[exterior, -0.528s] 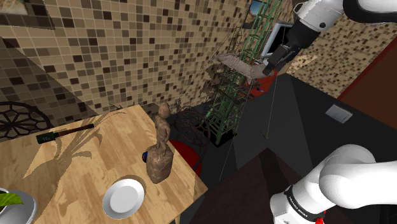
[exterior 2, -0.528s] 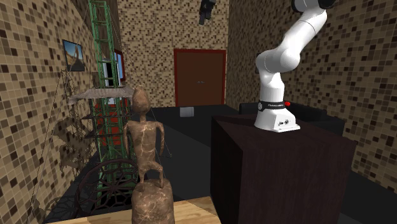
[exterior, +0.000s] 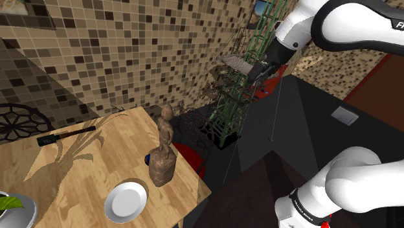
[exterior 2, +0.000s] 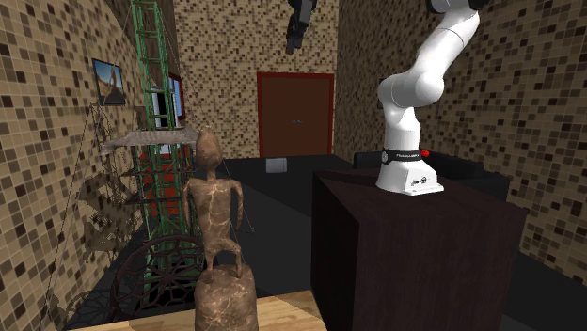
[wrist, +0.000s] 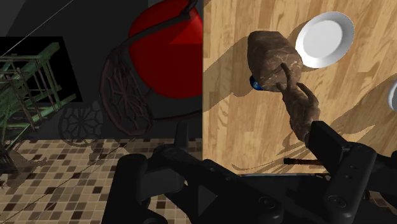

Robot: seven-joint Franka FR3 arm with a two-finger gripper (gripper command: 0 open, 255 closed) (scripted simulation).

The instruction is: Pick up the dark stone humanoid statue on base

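Note:
The brown humanoid statue (exterior: 163, 150) stands upright on its rounded base near the wooden table's (exterior: 78, 175) edge, close to the second exterior view's camera (exterior 2: 217, 230). My black gripper (exterior: 254, 74) hangs high in the air, well above and away from the statue, over the dark floor beside the table. It points downward near the ceiling in the second exterior view (exterior 2: 293, 45). Seen along the gripper (wrist: 251, 130), the statue (wrist: 280, 67) lies far below, beyond the right finger (wrist: 331, 143). The fingers stand apart with nothing between them.
A white plate (exterior: 126, 199) lies beside the statue's base, with a small blue object (wrist: 254, 81) touching the base. A red round seat (wrist: 168, 57) sits off the table's edge. A green lattice tower (exterior: 243, 84) rises by the tiled wall. A black bar (exterior: 65, 135) lies on the table.
The arm has swung toward the shoulder view's left and the gripper has dropped a little lower in the second exterior view. The statue has not moved.

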